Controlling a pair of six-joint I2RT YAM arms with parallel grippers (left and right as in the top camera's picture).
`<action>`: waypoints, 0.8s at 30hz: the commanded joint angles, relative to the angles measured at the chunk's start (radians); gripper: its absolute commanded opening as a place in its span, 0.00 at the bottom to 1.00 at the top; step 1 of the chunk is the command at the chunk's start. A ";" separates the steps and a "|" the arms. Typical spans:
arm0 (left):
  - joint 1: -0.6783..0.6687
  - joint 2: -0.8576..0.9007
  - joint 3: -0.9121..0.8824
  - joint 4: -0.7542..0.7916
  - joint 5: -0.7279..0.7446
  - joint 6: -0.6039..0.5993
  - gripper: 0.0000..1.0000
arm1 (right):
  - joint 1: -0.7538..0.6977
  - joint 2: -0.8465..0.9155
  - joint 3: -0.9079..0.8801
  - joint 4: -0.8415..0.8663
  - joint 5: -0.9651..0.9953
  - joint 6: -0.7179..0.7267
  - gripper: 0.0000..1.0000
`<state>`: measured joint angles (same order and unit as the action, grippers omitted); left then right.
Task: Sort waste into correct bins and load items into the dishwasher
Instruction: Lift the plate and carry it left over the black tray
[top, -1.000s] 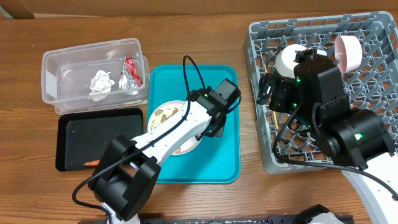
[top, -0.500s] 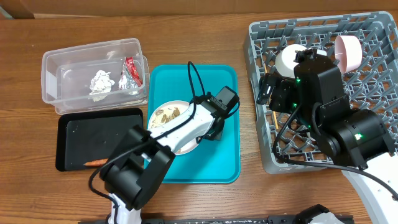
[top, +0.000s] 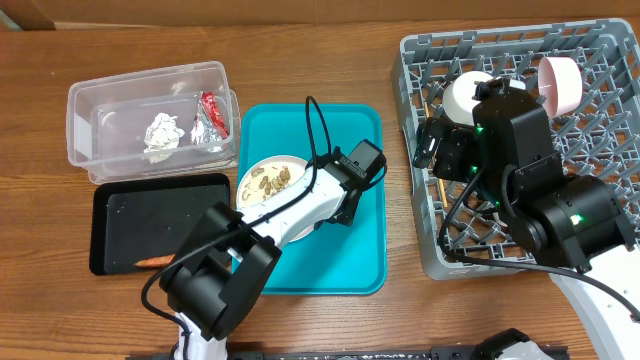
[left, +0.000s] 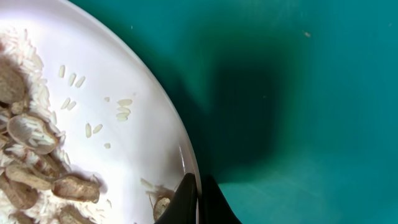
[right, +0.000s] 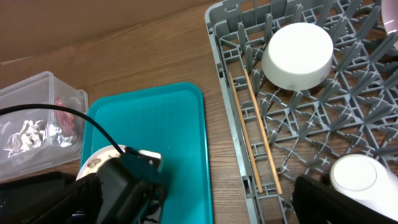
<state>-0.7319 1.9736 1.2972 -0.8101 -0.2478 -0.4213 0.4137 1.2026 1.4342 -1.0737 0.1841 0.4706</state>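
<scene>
- We see the left gripper (left: 198, 200) pinching the rim of the white round plate (left: 118, 93) — bottom centre of the wrist view.
- The plate carries beige crumbly food scraps (left: 37, 168) and sits on the teal plastic serving tray (left: 311, 93), mid-frame overhead.
- The right gripper (top: 436, 152) stands spread and empty over the grey lattice dish rack (top: 600, 130), right of frame.

At left, tub (top: 120, 95) behind shallow tray (top: 150, 215), wrapper (top: 163, 131) inside tub. At centre, plate (left: 143, 137) on serving tray (top: 350, 250). At right, dish rack (top: 590, 150) containing chopsticks (right: 252, 134) beside upturned bowl (right: 296, 54).
</scene>
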 joint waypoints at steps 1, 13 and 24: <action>-0.035 0.021 -0.004 -0.012 -0.037 0.023 0.04 | -0.002 -0.002 0.006 0.005 0.010 0.002 1.00; -0.146 0.006 -0.003 -0.108 -0.199 -0.108 0.04 | -0.002 -0.002 0.006 0.005 0.010 0.002 1.00; -0.151 -0.112 -0.003 -0.166 -0.327 -0.108 0.04 | -0.002 -0.002 0.006 0.005 0.010 0.002 1.00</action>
<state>-0.8822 1.9247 1.2964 -0.9657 -0.4843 -0.5076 0.4137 1.2026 1.4342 -1.0733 0.1841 0.4706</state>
